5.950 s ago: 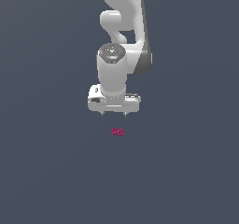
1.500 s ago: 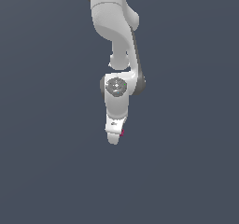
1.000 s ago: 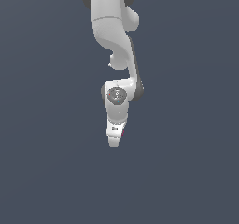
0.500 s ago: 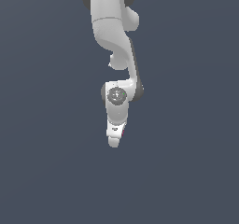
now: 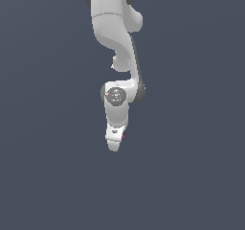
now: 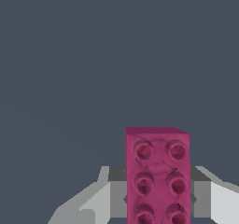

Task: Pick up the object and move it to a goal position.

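The object (image 6: 158, 174) is a magenta-pink brick with two rows of round studs. It fills the gap between my two grey fingers (image 6: 116, 192) in the wrist view, and both pads press on its long sides. My gripper (image 6: 158, 197) is shut on it. In the exterior view the white gripper (image 5: 115, 145) points down and is seen edge-on in the middle of the picture. Only a thin pink sliver of the object (image 5: 124, 135) shows at its side there. Whether the brick touches the floor cannot be told.
A plain dark grey floor (image 5: 191, 176) lies all around. The white arm (image 5: 117, 37) comes down from the top of the exterior view. No other things show.
Six seconds ago the gripper hung face-on above the brick lying loose on the floor. Now it is turned edge-on with the brick in it, and over the last second it rose slightly in the picture.
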`<state>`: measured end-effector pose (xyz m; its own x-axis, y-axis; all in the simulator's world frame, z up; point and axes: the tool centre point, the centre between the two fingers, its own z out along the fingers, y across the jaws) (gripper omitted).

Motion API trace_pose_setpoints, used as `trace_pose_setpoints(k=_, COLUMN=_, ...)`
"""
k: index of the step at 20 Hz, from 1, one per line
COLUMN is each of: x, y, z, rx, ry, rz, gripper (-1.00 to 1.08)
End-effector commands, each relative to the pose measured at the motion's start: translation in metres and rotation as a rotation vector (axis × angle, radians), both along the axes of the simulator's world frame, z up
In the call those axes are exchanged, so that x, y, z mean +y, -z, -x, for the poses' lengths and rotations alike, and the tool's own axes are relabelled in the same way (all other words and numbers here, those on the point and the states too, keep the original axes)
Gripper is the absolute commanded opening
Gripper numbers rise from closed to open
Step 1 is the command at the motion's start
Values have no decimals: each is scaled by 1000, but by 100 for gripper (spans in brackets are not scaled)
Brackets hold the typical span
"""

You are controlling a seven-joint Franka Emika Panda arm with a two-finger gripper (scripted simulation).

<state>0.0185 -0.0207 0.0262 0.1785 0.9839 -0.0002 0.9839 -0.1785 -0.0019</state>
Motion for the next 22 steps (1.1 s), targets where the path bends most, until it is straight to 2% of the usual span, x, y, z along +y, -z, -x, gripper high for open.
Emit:
trace_pose_setpoints(k=1, x=-10, y=-13, z=-4, rx=-2, ry=1, rz=0, gripper=-100)
trace_pose_setpoints(k=22, x=-150, y=-186, z=-52, rx=-2, ry=-1, rz=-3, gripper=-100)
